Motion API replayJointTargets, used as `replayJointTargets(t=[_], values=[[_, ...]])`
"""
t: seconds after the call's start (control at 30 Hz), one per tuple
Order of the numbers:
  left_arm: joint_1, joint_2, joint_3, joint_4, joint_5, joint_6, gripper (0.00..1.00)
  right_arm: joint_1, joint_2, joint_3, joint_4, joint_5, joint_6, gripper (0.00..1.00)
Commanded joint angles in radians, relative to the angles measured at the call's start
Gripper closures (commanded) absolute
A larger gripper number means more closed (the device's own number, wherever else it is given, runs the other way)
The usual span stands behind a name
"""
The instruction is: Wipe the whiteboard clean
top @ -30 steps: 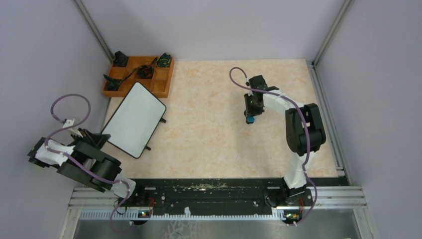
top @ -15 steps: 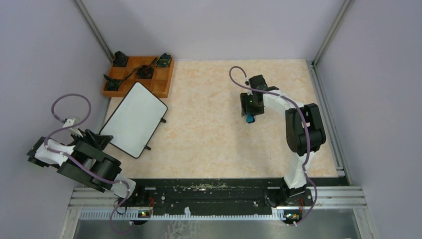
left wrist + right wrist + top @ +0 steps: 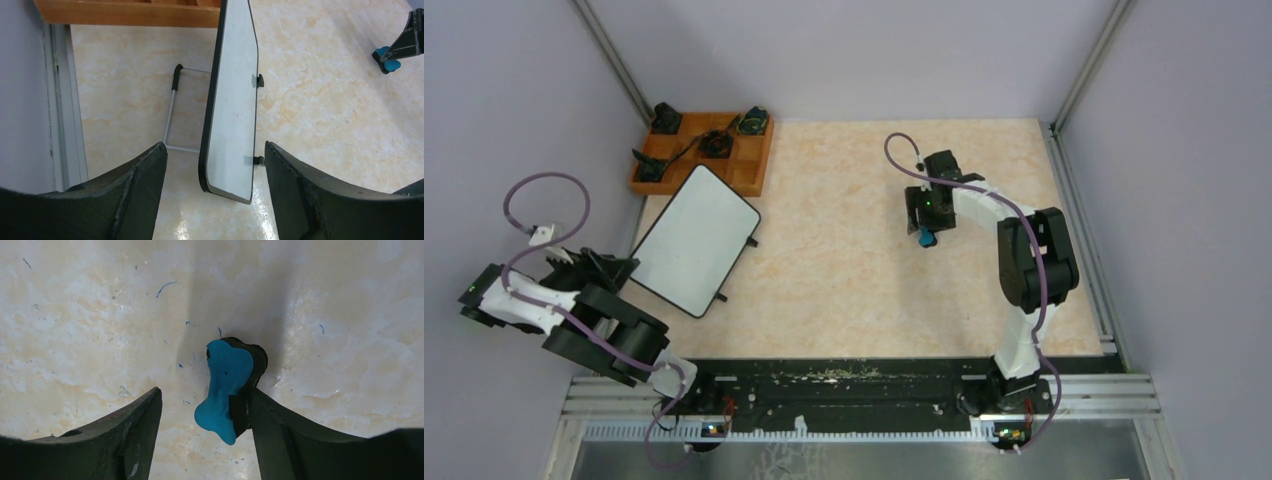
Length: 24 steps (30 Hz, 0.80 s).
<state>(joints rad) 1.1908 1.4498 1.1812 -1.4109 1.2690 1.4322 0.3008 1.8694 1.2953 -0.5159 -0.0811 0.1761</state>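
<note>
The whiteboard (image 3: 694, 240) stands tilted on its wire stand at the left of the table, its face blank white. In the left wrist view its near corner (image 3: 231, 150) lies between my left gripper's (image 3: 214, 145) open fingers, with a gap on each side. From above, the left gripper (image 3: 616, 270) sits just off the board's near-left edge. My right gripper (image 3: 927, 228) points down at mid-table and is open. A blue eraser (image 3: 226, 385) with a black felt side rests on the table, leaning against the right finger (image 3: 280, 425); the other finger stands apart from it.
An orange compartmented wooden tray (image 3: 749, 175) holding small black items sits behind the whiteboard at the back left. The board's wire stand (image 3: 171, 110) rests on the table near the left wall rail (image 3: 60, 100). Purple walls and metal posts close in the table.
Both grippers have opened. The left arm has risen a little at the whiteboard's corner. The right gripper has let go of the blue eraser, which stays under it.
</note>
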Motion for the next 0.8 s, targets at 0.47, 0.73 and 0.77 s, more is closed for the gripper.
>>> replayJointTargets(t=[0.47,0.73,0.77], values=[[-0.004,-0.172,0.118,0.163,0.266,-0.311,0.15,0.007,-0.207,-0.103,0.154,0.065,0.023,0.06],[-0.289,-0.457,-0.201,1.229,-0.103,-1.304,0.2,0.007,-0.278,-0.131,0.172,0.127,0.058,0.05],[-0.368,-0.474,-0.217,1.261,-0.192,-1.328,0.2,0.007,-0.281,-0.136,0.171,0.13,0.061,0.05]])
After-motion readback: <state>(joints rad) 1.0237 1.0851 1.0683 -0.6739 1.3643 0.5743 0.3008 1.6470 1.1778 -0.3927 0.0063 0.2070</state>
